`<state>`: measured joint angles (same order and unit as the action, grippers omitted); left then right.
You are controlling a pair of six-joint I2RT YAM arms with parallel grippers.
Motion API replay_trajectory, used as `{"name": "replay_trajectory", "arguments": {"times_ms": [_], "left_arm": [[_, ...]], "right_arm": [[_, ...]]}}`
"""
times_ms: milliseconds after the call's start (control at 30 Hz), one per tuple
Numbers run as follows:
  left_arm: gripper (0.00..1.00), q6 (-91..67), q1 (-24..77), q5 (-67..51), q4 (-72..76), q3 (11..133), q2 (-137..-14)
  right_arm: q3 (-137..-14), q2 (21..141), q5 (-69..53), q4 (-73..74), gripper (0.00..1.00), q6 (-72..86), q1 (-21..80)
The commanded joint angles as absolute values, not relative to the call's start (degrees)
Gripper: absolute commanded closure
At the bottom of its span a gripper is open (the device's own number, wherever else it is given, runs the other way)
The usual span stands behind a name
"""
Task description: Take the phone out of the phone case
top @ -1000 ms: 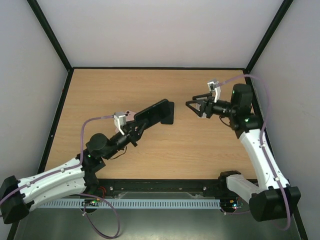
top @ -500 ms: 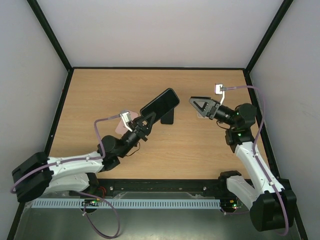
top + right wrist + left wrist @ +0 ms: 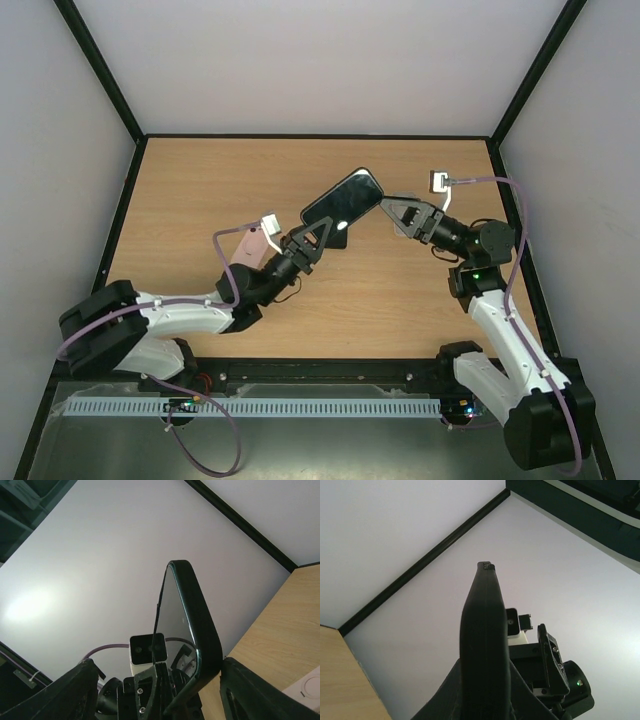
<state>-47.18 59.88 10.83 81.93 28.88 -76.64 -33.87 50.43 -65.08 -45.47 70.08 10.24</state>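
The phone (image 3: 342, 205) is a black slab in a black phone case, held in the air over the table's middle, tilted up to the right. My left gripper (image 3: 310, 240) is shut on its lower end. Seen from the left wrist, the phone case (image 3: 482, 650) is edge-on, rising from the left gripper (image 3: 485, 702). My right gripper (image 3: 395, 212) is open at the phone's upper end. In the right wrist view the glossy phone (image 3: 172, 615) and its thick phone case (image 3: 202, 630) stand between the right gripper's (image 3: 159, 690) spread fingers (image 3: 250, 690), touching neither.
A small black thing (image 3: 338, 238) stands on the wooden table (image 3: 200, 190) under the phone. A white object (image 3: 310, 690) lies below the right gripper, and a pale pink item (image 3: 243, 248) lies by the left wrist. White walls close the back and sides.
The left arm has lifted the phone and carried it right, toward the right gripper. The right gripper has swung to meet it, and its fingers now straddle the phone's upper end.
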Motion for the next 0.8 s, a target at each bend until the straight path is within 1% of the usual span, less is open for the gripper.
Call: {"name": "replay_trajectory", "arguments": {"times_ms": [0, 67, 233, 300, 467, 533, 600, 667, 700, 767], "left_arm": [[0.98, -49.7, 60.8, 9.1, 91.8, 32.0, -78.1], [0.97, -50.1, 60.9, 8.9, 91.8, 32.2, -78.7], [0.98, -51.0, 61.0, 8.6, 91.6, 32.3, -79.4], [0.98, -51.4, 61.0, 8.0, 92.2, 32.3, -79.7], [0.98, -52.5, 60.9, 5.6, 93.4, 32.9, -80.9], [0.97, -52.6, 61.0, 5.3, 93.3, 32.8, -80.9], [0.97, -52.7, 60.9, 5.7, 93.3, 32.4, -80.8], [0.97, -52.7, 60.9, 6.1, 93.0, 31.8, -80.4], [0.97, -52.7, 60.8, 6.2, 92.5, 31.7, -80.2], [0.93, -52.6, 60.7, 6.6, 90.7, 31.3, -79.4]], "right_arm": [[-33.8, 49.2, -64.2, -46.6, 0.38, 69.5, 11.1], [-33.8, 48.9, -64.1, -46.8, 0.44, 69.4, 11.2], [-33.9, 48.4, -63.1, -45.6, 0.63, 68.1, 11.2], [-33.8, 48.5, -62.3, -44.7, 0.64, 67.6, 11.2], [-33.6, 49.3, -60.7, -43.6, 0.62, 66.4, 11.1], [-33.9, 49.7, -60.3, -42.6, 0.64, 65.6, 11.2], [-34.0, 50.0, -60.3, -42.2, 0.7, 65.0, 11.2], [-33.9, 50.0, -60.5, -42.0, 0.79, 64.5, 11.2], [-33.8, 49.8, -60.6, -41.7, 0.83, 64.1, 11.2], [-34.0, 49.5, -61.0, -39.9, 0.89, 62.2, 11.2]]}}
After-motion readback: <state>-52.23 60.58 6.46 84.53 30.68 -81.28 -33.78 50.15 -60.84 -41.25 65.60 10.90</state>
